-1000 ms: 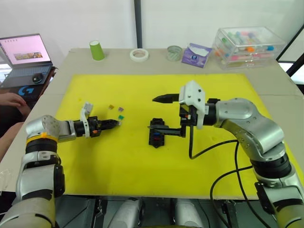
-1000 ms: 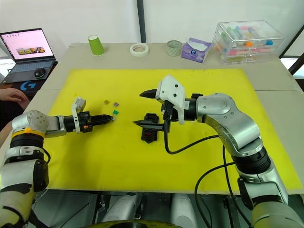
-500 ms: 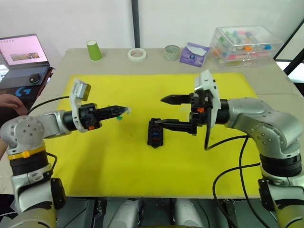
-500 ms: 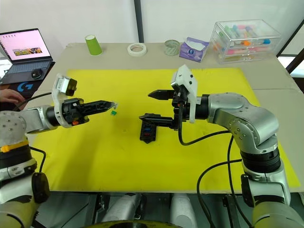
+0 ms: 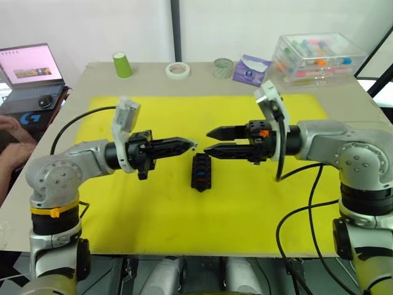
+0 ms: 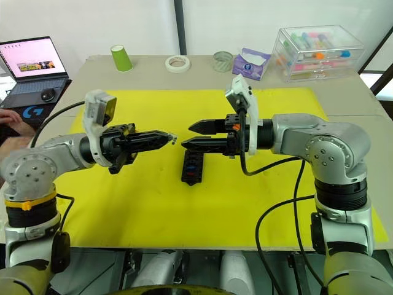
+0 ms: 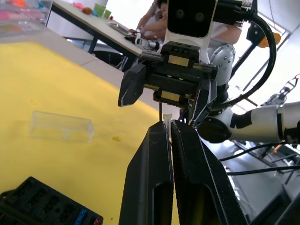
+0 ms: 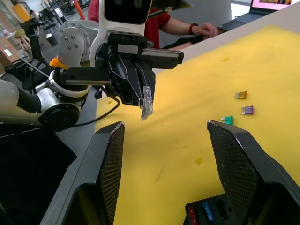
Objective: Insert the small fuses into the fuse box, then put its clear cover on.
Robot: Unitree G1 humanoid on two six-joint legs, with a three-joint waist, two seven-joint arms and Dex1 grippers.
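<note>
Robotics lab: yellow mat on worktable, laptop alongside.

The small pale fuse pinched at the tips of the left gripper is too tiny in the head views for its colour to be told. The fuse box is cut off by the left wrist view's edge, and the right wrist view shows just one corner. A person's hand is cropped at the frame edge.

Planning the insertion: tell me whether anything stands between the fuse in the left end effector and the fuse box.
Nothing lies directly between. The left end effector, shut on the pale fuse, hangs over the far end of the fuse box. The open right end effector faces it closely and may crowd the descent.
</note>
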